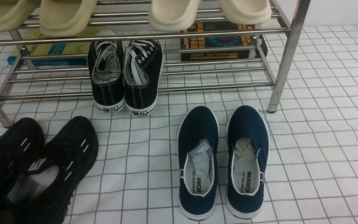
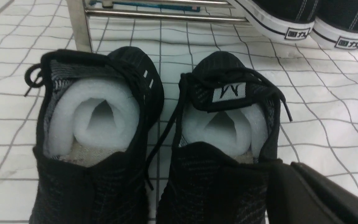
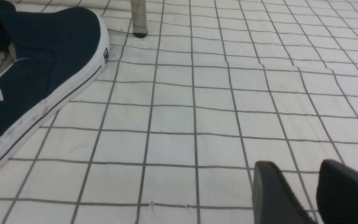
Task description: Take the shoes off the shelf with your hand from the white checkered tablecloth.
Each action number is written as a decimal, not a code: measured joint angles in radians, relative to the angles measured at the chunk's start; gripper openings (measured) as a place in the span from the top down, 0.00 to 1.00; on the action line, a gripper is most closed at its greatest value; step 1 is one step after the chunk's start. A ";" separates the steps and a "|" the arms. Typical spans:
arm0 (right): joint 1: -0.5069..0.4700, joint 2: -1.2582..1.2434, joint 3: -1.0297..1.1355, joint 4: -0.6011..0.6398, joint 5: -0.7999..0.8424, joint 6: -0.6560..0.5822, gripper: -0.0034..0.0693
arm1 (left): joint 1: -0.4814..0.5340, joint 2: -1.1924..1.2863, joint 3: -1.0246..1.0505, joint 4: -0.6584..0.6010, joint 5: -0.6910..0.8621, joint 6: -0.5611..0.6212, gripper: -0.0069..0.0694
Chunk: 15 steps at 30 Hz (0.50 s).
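The black mesh shoes (image 1: 33,165) sat side by side on the white checkered tablecloth (image 1: 322,140), off the shelf (image 1: 286,59), just in front of its left leg. White foam stuffing (image 2: 95,118) filled both openings, plain in the left wrist view.

Of the left gripper (image 2: 318,199), two dark fingers edged into that view, right at the heel of one shoe. It was closed.

The right gripper (image 3: 303,193) hovered low over bare cloth, its two fingers apart with a narrow gap and nothing between them, well apart from the navy slip-ons (image 1: 222,161).

The black canvas lace-ups (image 1: 124,77) rested on the lowest rails, heels poking out toward the front. Cream slippers (image 1: 210,12) lined the tier above.
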<state>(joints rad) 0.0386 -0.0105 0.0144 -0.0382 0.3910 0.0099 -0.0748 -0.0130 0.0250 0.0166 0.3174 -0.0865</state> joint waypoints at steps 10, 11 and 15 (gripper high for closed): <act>0.000 0.000 0.000 0.000 0.000 0.000 0.62 | -0.011 0.000 0.001 0.089 0.053 -0.104 0.87; 0.000 0.000 0.000 0.000 0.000 0.000 0.62 | -0.001 0.000 0.001 0.088 0.054 -0.104 0.87; 0.000 0.000 0.000 0.000 0.000 0.000 0.62 | 0.035 0.000 0.001 0.088 0.054 -0.106 0.86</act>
<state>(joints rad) 0.0386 -0.0105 0.0144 -0.0382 0.3910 0.0099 -0.0399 -0.0130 0.0262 0.1042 0.3719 -0.1923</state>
